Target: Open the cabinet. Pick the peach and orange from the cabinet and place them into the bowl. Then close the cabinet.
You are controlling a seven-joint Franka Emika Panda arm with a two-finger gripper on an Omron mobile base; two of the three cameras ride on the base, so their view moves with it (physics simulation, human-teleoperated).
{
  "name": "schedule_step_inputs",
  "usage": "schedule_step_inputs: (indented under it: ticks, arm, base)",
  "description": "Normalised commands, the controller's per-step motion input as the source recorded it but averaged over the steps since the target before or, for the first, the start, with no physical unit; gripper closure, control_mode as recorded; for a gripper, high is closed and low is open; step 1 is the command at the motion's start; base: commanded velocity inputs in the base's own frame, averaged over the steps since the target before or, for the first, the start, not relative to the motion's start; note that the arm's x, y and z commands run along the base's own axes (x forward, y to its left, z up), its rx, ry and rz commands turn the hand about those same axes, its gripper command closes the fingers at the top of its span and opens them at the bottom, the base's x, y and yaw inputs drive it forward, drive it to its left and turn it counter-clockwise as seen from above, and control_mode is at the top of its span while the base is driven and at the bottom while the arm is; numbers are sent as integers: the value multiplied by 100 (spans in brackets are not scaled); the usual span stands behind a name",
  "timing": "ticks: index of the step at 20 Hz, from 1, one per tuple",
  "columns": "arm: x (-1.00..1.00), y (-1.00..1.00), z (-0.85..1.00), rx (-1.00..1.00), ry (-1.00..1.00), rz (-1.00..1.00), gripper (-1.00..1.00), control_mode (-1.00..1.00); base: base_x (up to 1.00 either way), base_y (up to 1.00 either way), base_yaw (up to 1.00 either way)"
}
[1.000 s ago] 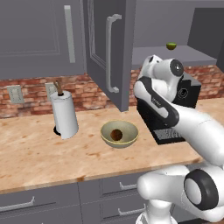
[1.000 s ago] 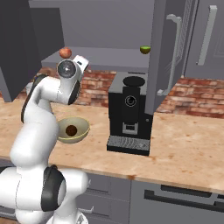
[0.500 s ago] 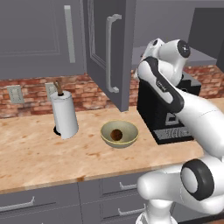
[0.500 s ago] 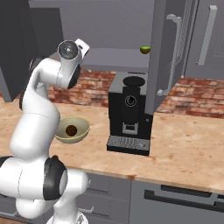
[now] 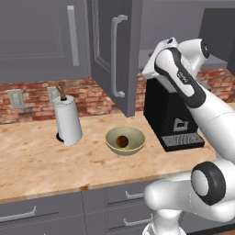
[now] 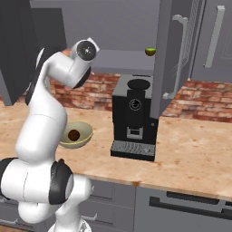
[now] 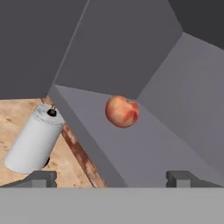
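Observation:
The cabinet (image 5: pixel 103 50) stands open, its door swung out over the counter. In the hand view the pink-red peach (image 7: pixel 122 111) rests on the grey shelf (image 7: pixel 144 153), a short way ahead of my gripper (image 7: pixel 112 178). The gripper is open and level with the shelf, with nothing between its fingertips (image 7: pixel 41 178). The dull orange (image 5: pixel 121 141) lies inside the olive-tan bowl (image 5: pixel 110 137) on the counter; from the right, the orange (image 6: pixel 74 134) and the bowl (image 6: pixel 84 131) sit just behind my arm.
A black coffee machine (image 5: pixel 167 114) stands right of the bowl, under the cabinet. A paper-towel roll (image 5: pixel 67 120) stands to the left. A small green fruit (image 6: pixel 150 51) sits further right on the shelf. The open door (image 6: pixel 174 59) hangs beside the machine.
My arm has moved only a little, staying up at the cabinet shelf. The gripper has stayed open. The orange in the bowl has not moved.

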Motion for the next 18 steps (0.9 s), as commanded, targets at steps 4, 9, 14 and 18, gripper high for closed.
schedule_step_inputs:
  ticks: [4, 9, 14, 18]
  arm:
    - [0, 0, 0, 23, -5, 3, -100, -100]
    - [0, 0, 0, 11, -3, 2, -100, -100]
    - [1, 1, 0, 0, 0, 0, -100, -100]
    - [21, 10, 0, 1, 3, 0, -100, -100]
  base:
    - [0, 0, 0]
    - [0, 0, 0]
    - [0, 0, 0]
    - [0, 0, 0]
